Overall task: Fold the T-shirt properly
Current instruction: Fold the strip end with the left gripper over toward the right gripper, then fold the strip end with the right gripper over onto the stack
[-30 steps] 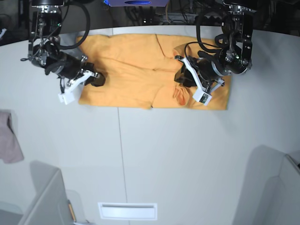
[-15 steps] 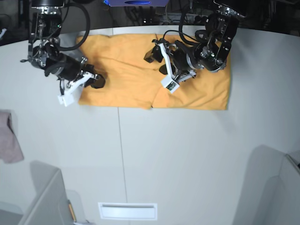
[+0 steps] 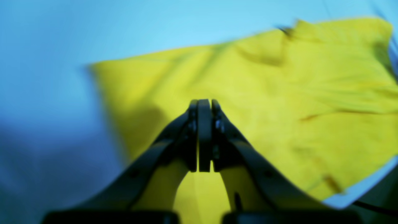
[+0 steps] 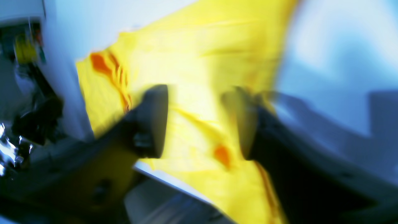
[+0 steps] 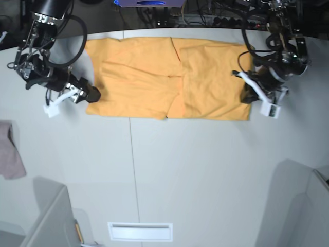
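Note:
The orange-yellow T-shirt (image 5: 139, 77) lies flat as a wide folded rectangle at the far middle of the table. My left gripper (image 5: 248, 96) is at the shirt's right edge. In the left wrist view the left gripper (image 3: 204, 104) is shut with nothing between its fingers, hovering over the T-shirt (image 3: 279, 93). My right gripper (image 5: 94, 95) is at the shirt's lower left corner. The blurred right wrist view shows the right gripper (image 4: 200, 121) open, its fingers apart above the T-shirt (image 4: 192, 46).
A small pinkish cloth (image 5: 9, 154) lies at the left edge of the white table (image 5: 205, 170). A white slotted plate (image 5: 140, 231) is at the near edge. Grey panels stand at the near left (image 5: 46, 216) and near right (image 5: 298, 206).
My left gripper swung from the shirt's middle to its right edge and shut. My right gripper opened and drew back a little to the left. The shirt's right side now lies flat.

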{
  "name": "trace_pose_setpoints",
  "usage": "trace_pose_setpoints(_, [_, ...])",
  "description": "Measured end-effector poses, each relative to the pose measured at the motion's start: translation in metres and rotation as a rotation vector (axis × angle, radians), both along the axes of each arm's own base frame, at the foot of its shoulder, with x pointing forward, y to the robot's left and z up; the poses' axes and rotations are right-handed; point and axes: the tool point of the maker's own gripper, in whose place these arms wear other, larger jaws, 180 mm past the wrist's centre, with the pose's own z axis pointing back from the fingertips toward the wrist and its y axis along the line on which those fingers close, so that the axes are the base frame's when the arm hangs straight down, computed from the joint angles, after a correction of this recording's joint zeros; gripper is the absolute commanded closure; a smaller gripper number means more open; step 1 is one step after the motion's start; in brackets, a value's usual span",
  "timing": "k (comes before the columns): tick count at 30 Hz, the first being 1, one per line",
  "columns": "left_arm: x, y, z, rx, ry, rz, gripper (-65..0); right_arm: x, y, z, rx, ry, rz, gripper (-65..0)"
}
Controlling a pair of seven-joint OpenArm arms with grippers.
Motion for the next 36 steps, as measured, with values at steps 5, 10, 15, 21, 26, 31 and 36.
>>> trace_pose_setpoints(5, [-0.012,0.096,0.028,0.173,-0.026,0.181,0.0,-0.01,-0.012,-0.015,-0.016,0.011,0.035,-43.7])
trace_pose_setpoints(10, [-0.028,0.133,0.021,0.221,0.034,0.237,0.0,-0.019,-0.015,-0.037,0.008,0.088,0.05,-43.2])
trace_pose_setpoints(15, [-0.022,0.151,0.015,0.203,0.001,0.275,0.0,-0.022,0.014,-0.041,0.08,0.087,0.084,-43.1])
trace_pose_setpoints(21, [-0.032,0.149,-0.016,0.25,0.074,0.22,0.0,-0.03,0.054,-0.04,0.099,0.092,0.203,-43.1])
trace_pose_setpoints(26, [-0.027,0.113,-0.039,0.301,0.07,0.069,0.0,-0.027,0.056,-0.04,0.114,0.073,0.18,-42.9])
trace_pose_setpoints(31, [-0.032,0.086,-0.056,0.292,0.111,-0.017,0.0,-0.024,0.052,-0.047,0.093,0.086,0.17,-20.9])
trace_pose_setpoints(36, [-0.039,0.057,-0.078,0.263,0.157,-0.104,0.0,-0.011,0.045,-0.058,0.061,0.089,0.134,0.0])
